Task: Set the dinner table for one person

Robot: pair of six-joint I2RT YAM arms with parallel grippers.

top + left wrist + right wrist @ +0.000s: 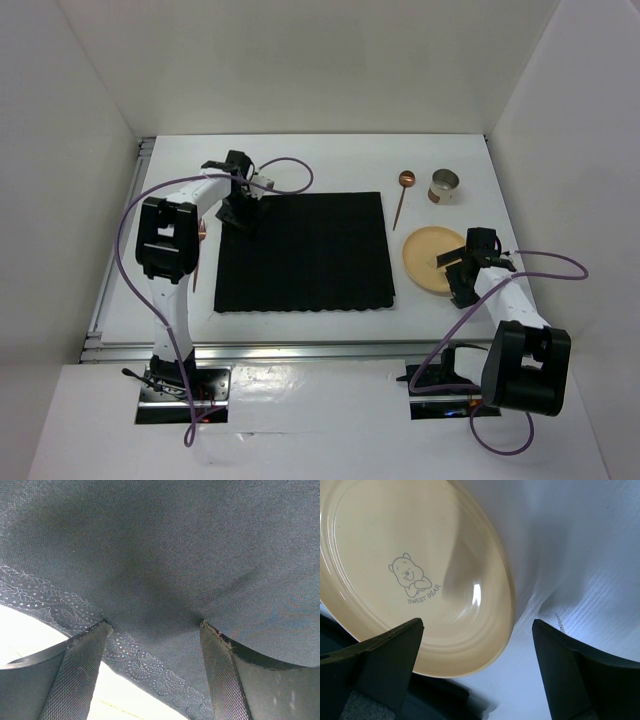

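Note:
The white dinner table carries a black cloth placemat in its middle. My left gripper is open at the mat's far left corner. In the left wrist view both fingertips sit on the lace-edged mat. A cream plate lies right of the mat. My right gripper hovers open over its right edge. In the right wrist view the plate, printed with a bear, has its rim between the open jaws, which are not touching it.
A copper spoon and a small metal cup lie beyond the plate. A thin copper utensil lies left of the mat, partly hidden under my left arm. White walls close in on three sides.

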